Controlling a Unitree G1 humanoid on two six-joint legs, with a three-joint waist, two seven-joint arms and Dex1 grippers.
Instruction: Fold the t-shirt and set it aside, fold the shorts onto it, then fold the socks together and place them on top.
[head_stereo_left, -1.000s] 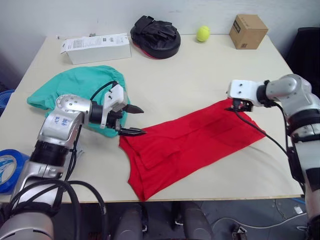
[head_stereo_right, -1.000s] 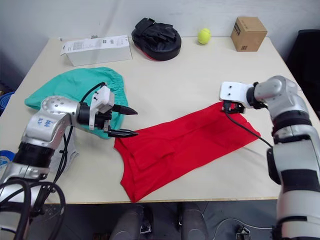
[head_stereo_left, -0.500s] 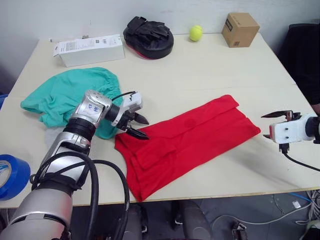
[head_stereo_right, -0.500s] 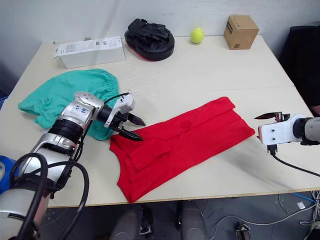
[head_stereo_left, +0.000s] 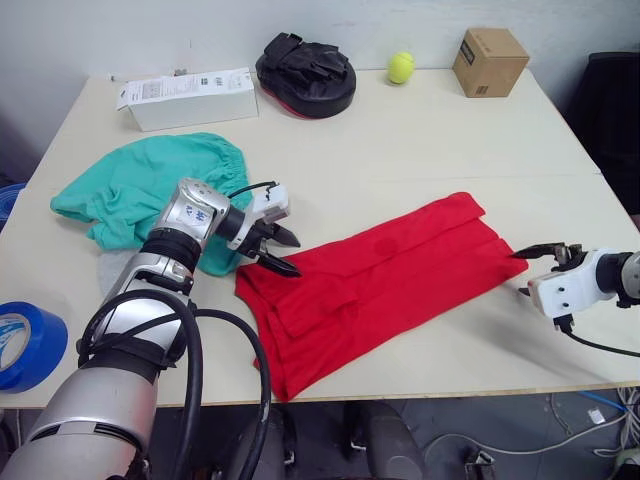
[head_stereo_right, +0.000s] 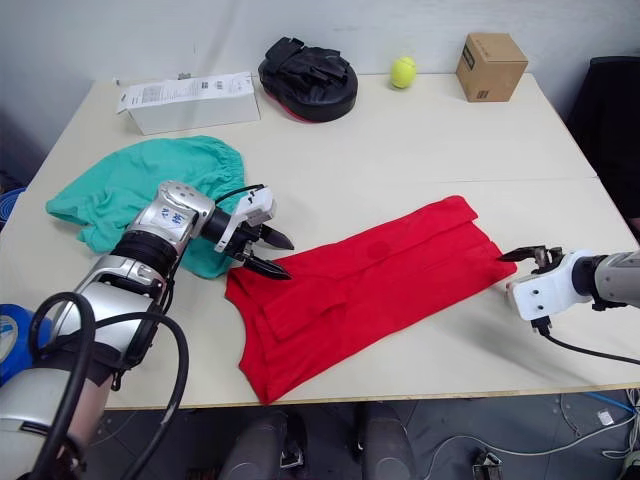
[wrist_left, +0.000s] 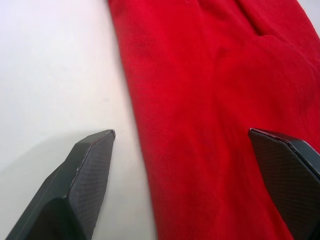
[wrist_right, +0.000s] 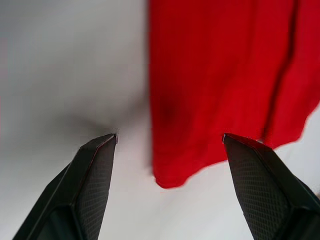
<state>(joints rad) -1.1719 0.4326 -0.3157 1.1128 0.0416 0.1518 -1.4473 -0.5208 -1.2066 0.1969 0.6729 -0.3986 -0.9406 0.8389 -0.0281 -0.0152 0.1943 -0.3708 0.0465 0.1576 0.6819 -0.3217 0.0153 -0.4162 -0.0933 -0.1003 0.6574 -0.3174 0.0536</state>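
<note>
Your left tool (head_stereo_left: 284, 254) gapes at the t-shirt (head_stereo_left: 380, 280) edge; right tool (head_stereo_left: 528, 270) spread, just beside its far end.

Pale beige desk (head_stereo_left: 420, 150), matte top, rounded corners, evenly lit with soft shadows. Plain whitish wall (head_stereo_left: 150, 30) just behind its far edge. Along that far edge: white printed carton (head_stereo_left: 188, 97) toward the left, black padded mitt (head_stereo_left: 308, 74) beside it, yellow-green tennis ball (head_stereo_left: 401, 67), small brown cardboard box (head_stereo_left: 490, 62) at the right corner. Roll of blue tape (head_stereo_left: 25, 345) at the near left edge. Dark chair (head_stereo_left: 615, 120) off to the right. Grey floor (head_stereo_left: 560, 440) below the front edge, cables lying on it.
</note>
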